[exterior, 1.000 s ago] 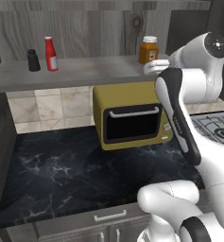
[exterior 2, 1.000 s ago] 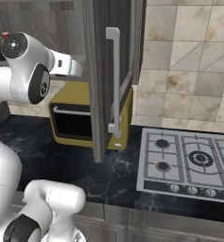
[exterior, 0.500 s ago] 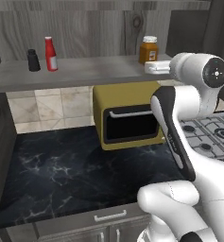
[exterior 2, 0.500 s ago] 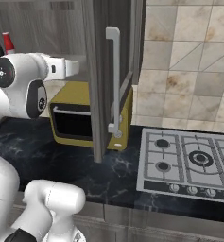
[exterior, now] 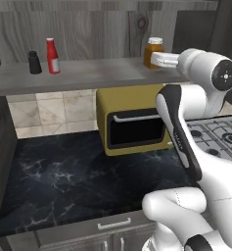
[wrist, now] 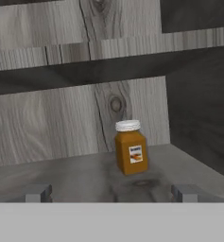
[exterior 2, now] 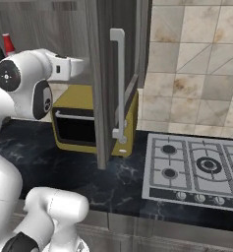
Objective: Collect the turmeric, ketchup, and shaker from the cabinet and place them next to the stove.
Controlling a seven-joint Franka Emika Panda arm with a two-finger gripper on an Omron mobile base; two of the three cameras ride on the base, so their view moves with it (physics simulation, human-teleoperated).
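Orange-amber with a white lid and a pale label, the turmeric (wrist: 131,152) stands upright at the centre of the hand view, on the grey wood-grain shelf of the cabinet (wrist: 61,172), near the back wall. The pincer (wrist: 111,193) hangs in front of the jar with its jaws spread as wide as they go and nothing between them; its two fingertips (wrist: 37,192) show far apart along the bottom of that view, the jar farther in and untouched.

In the left base view the turmeric (exterior: 153,51) sits at upper right on the shelf, partly hidden behind the white hand. The ketchup (exterior: 52,56) and the shaker (exterior: 34,62) stand just beside each other at upper left of the same shelf, well apart from the jar. Below the shelf a yellow-olive microwave (exterior: 134,119) rests on the dark marble counter (exterior: 63,171); the stove (exterior: 220,139) is cut off at the right edge.

From the right base view the open cabinet door (exterior 2: 110,78) with its long white handle hides the jar.

Compared with a second ago, the hand, already at shelf height, has moved only slightly closer, pointing at the jar.
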